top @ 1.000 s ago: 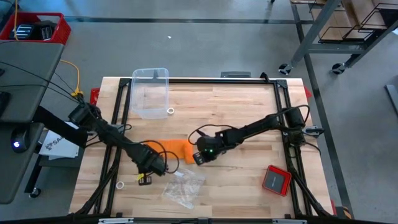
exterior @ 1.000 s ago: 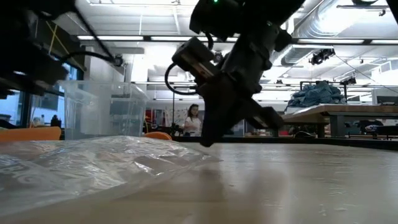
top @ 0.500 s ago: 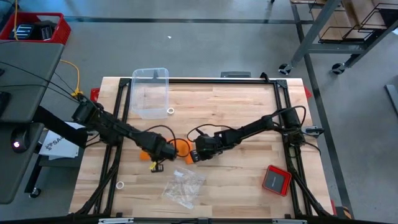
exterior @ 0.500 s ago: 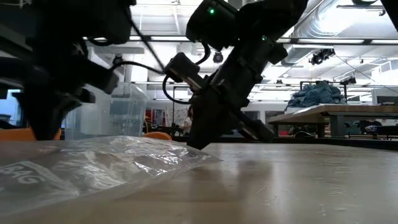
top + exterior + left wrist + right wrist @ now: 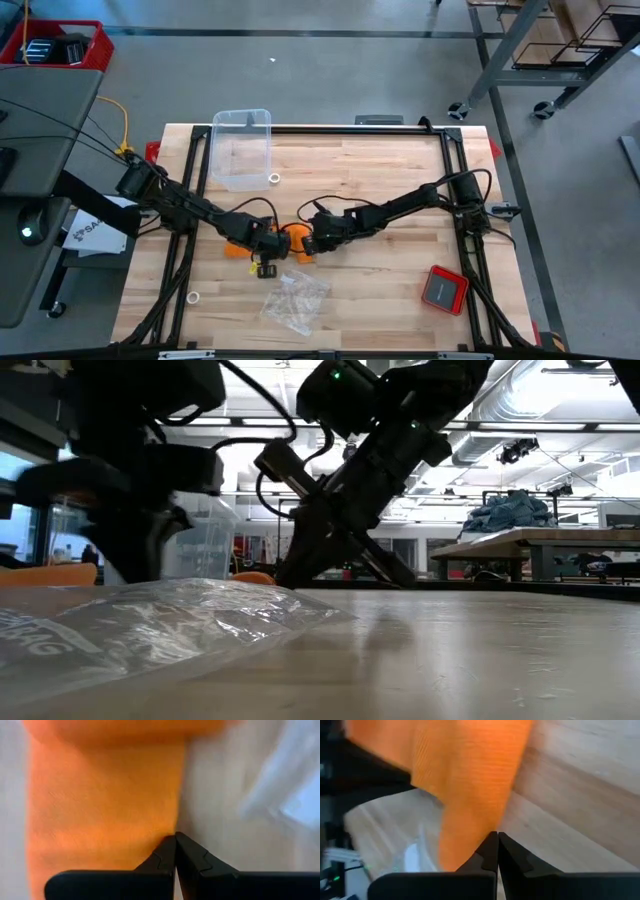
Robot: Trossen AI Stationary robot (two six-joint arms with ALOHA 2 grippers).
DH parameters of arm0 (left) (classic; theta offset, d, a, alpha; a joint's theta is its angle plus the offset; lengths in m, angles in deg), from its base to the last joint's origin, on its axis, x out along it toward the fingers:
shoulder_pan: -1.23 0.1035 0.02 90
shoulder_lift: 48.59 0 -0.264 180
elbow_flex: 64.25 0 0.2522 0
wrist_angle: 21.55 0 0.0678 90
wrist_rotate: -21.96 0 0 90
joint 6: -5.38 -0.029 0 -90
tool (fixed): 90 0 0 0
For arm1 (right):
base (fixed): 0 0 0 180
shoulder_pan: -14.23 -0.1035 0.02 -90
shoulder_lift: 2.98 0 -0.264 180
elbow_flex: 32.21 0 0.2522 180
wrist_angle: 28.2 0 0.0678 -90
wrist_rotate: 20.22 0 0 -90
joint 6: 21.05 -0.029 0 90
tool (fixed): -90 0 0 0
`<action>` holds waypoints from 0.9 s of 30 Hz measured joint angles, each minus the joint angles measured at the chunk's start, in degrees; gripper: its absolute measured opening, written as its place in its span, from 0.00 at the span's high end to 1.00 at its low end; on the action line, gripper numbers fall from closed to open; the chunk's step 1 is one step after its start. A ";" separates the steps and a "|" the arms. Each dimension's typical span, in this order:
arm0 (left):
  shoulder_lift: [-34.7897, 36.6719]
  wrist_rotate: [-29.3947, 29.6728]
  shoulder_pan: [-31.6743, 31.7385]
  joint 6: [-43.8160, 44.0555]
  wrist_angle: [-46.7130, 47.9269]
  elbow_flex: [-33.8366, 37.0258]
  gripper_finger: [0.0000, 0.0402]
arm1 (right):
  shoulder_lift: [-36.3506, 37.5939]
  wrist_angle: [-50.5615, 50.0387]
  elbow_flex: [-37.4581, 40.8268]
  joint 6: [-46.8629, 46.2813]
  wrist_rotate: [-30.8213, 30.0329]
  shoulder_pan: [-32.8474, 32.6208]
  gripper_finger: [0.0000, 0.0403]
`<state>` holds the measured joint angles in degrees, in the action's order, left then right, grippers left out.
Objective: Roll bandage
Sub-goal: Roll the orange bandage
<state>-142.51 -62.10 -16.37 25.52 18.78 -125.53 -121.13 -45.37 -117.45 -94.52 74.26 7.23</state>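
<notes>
Both arms' closed fingers touch the bandage.

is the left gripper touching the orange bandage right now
Touching. The left wrist view shows the left gripper, shut, with its tip against the bandage edge.

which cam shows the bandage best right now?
Left wrist view: the orange bandage fills most of the frame, weave visible, the shut left gripper at its edge. Right wrist view shows it draped beside the shut right gripper. High view shows a small patch between the grippers; low view mostly hides it.
</notes>
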 joint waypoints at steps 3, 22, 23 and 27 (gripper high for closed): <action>-0.95 -0.48 0.47 -2.94 -3.00 -0.07 1.00 | 0.00 0.81 0.00 0.04 0.25 0.27 1.00; 2.82 -2.65 0.71 2.84 9.72 -1.19 1.00 | 0.00 -2.48 0.00 -0.07 2.17 0.42 1.00; 2.70 -2.65 0.71 1.76 7.56 -1.19 1.00 | 0.00 -2.54 0.00 -0.07 2.20 0.28 1.00; 0.83 -2.02 1.93 -2.93 -2.06 -1.19 1.00 | 0.00 -2.83 0.00 -0.07 2.29 0.24 1.00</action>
<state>-141.68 -64.12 -14.44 22.59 16.73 -126.72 -121.13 -48.20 -117.45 -94.58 76.54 7.46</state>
